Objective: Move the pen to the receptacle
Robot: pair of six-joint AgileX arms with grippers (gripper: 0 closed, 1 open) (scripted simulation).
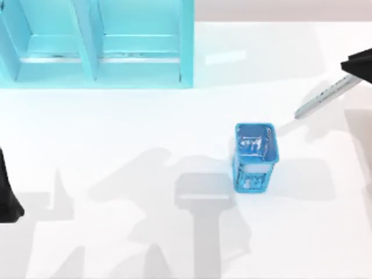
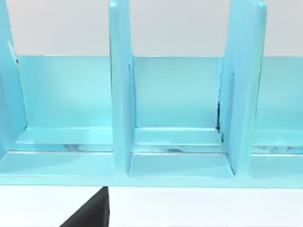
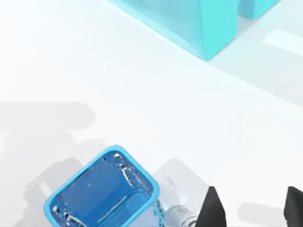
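The receptacle (image 1: 256,157), a blue mesh cup (image 3: 102,196), stands upright right of the table's middle. The pen's silver-grey barrel (image 1: 322,97) slants from near the cup's far right corner toward the table's right edge. There its cap end meets the black of my right gripper (image 1: 357,63). In the right wrist view the barrel's tip (image 3: 182,217) shows just beside the cup. The right gripper (image 3: 253,210) has its fingertips (image 3: 213,208) apart, with bare table between them. The pen's cap is hidden. My left gripper (image 1: 7,200) is parked at the left edge.
A light blue shelf unit (image 1: 96,40) with upright dividers (image 2: 120,90) stands along the table's far left, facing the left wrist camera. White tabletop (image 1: 145,133) stretches between the shelf and the cup, crossed by grey arm shadows.
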